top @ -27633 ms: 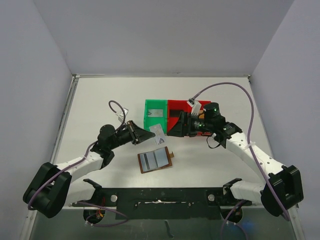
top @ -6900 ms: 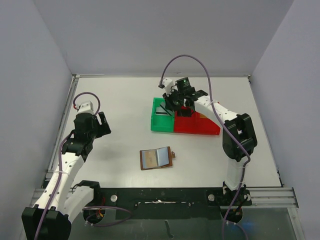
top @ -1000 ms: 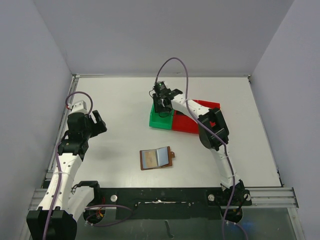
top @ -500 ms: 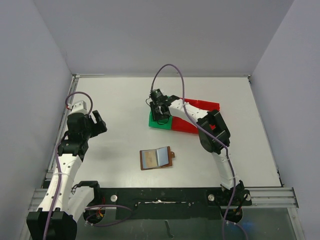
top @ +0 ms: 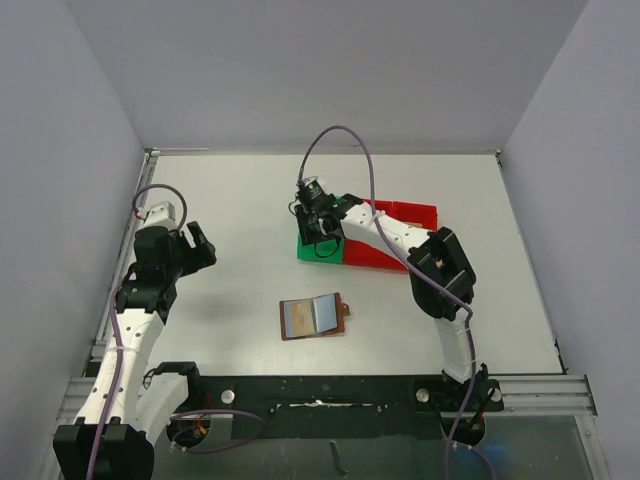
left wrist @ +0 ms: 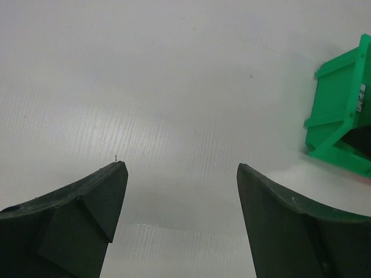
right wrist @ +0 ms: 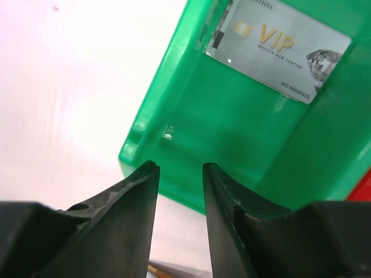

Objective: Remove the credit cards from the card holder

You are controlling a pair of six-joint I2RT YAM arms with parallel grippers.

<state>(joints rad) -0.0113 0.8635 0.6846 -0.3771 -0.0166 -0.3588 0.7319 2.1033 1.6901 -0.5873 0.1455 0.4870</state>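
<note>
Since a second ago the green tray (right wrist: 232,127) and the red tray (top: 408,212) joined to it have turned a little, the green end sliding toward the near edge of the table (top: 230,200), and my right pincer (right wrist: 179,167) has come along with them while that arm's elbow swung out to the right. Card holder (top: 313,317) has not moved: it lies open, lining up, on the middle of the table toward the near edge, well apart from the trays. My right pincer is over the green tray's near-left corner, its tips partly spread with a narrow gap and the green tray's edge and white table showing through it. I see nothing pinched and cannot tell if the tips touch the tray. The pale grey card (right wrist: 278,55) lies flat inside the green tray by its far wall, print side up. The other two cards are not made out. My left pincer (left wrist: 179,165) is spread wide and holds nothing, hanging over bare table by the left edge, with the green tray at the right of its view.
</note>
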